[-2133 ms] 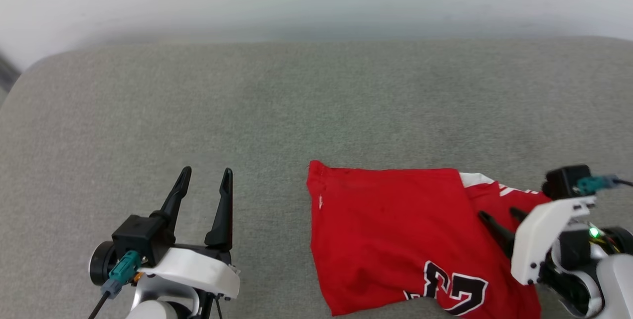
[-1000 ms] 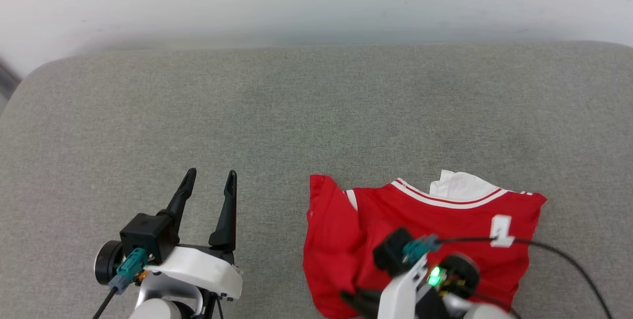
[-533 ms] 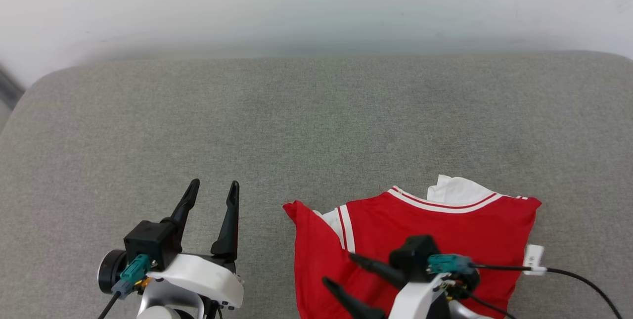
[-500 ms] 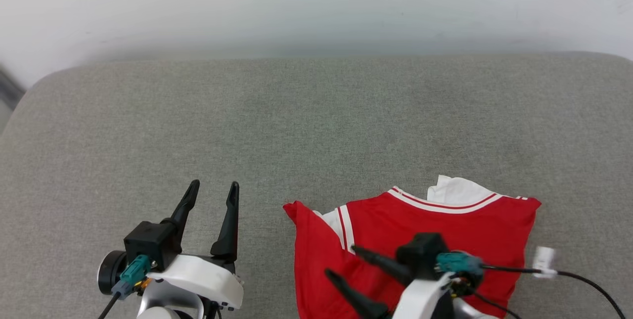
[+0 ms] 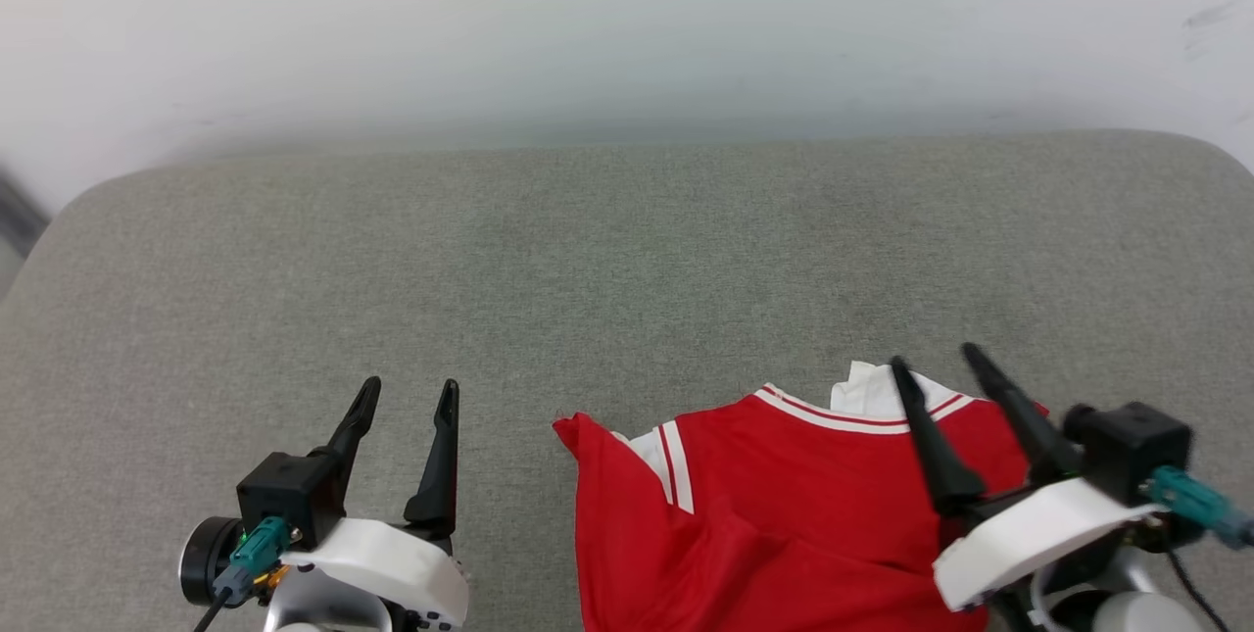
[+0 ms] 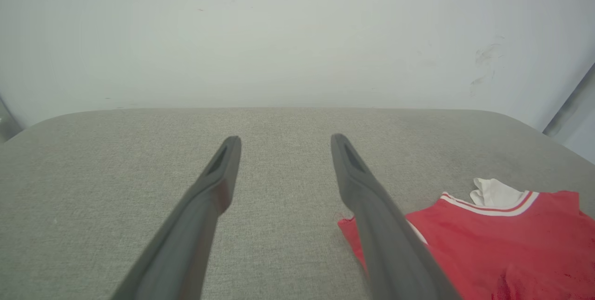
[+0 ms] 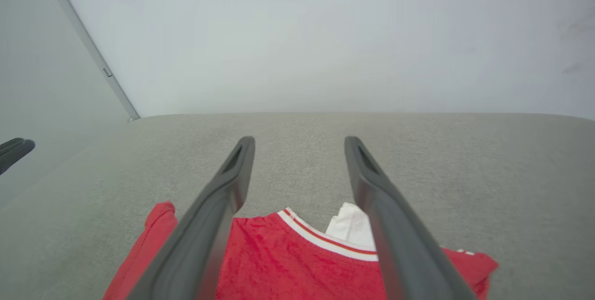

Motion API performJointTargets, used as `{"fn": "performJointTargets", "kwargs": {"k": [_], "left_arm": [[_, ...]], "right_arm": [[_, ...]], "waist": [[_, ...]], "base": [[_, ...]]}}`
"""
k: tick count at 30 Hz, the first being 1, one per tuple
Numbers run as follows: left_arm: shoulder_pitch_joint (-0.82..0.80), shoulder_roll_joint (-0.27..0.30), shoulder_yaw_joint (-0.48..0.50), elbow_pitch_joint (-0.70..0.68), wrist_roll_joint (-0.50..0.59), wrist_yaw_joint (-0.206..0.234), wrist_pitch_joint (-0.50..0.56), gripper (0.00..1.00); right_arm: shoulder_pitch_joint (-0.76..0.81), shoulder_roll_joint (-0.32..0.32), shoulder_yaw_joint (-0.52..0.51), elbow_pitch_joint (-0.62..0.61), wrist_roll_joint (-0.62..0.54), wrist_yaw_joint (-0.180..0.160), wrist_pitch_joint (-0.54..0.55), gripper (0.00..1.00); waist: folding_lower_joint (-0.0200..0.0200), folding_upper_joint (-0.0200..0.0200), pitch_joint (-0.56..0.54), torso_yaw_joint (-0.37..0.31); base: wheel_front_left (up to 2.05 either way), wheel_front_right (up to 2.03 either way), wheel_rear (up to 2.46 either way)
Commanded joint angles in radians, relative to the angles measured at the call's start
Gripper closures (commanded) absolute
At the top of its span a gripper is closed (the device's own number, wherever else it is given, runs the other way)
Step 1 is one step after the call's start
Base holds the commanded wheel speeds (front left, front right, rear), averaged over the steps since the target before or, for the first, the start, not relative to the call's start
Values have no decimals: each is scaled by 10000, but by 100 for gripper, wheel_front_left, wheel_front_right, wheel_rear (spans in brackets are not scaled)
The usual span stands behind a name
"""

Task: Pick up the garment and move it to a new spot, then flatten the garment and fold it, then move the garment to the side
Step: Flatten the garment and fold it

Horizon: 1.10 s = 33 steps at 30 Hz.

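Note:
The garment (image 5: 774, 524), a red shirt with white striped trim, lies folded on the grey cushion (image 5: 588, 260) at the lower right of the head view. It also shows in the left wrist view (image 6: 502, 239) and the right wrist view (image 7: 288, 263). My right gripper (image 5: 936, 363) hangs open above the garment's right part, nothing between its fingers. My left gripper (image 5: 407, 392) stands open over bare cushion, left of the garment, holding nothing.
A pale wall (image 5: 627, 24) rises behind the cushion's far edge. The cushion's rounded corners show at the left (image 5: 69, 220) and right (image 5: 1205, 152). A grey vertical strip (image 7: 88, 44) marks a corner in the right wrist view.
My right gripper rose and swung from the garment's lower middle to the right, fingers now pointing up. The garment lies folded over. The head view tilted slightly.

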Motion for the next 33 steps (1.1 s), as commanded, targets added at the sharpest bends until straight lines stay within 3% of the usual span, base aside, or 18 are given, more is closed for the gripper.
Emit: {"fn": "performJointTargets", "kwargs": {"k": [1, 7, 11, 19, 26, 33], "left_arm": [[130, 74, 2, -65, 23, 64, 55, 0], [146, 181, -17, -226, 1, 172, 319, 0], [-30, 339, -175, -346, -164, -54, 844, 0], [-1200, 622, -1122, -347, -882, -1016, 3692, 0], [-1722, 974, -1644, -122, -1385, -1156, 6128, 0], [-1866, 1447, -2045, -226, -1861, -1412, 7876, 0]], "right_arm": [[184, 95, -419, -177, -169, 0, -31, 0], [513, 244, -1866, -635, -674, 0, 160, 0], [764, 346, -2300, -1016, -849, 0, 378, 0], [945, 430, -2351, -1529, -1067, 0, 794, 0], [771, 456, -2262, -1741, -1043, 0, 788, 0], [593, 464, -2249, -1410, -588, 0, 578, 0]], "waist": [[0, 0, -33, -61], [0, 0, -88, -275], [0, 0, -56, -452], [0, 0, 398, -792], [0, 0, 1047, -1251], [0, 0, 1615, -1594]], "base": [[0, 0, 0], [0, 0, 0], [0, 0, 0], [0, 0, 0], [0, 0, 0], [0, 0, 0]]}}
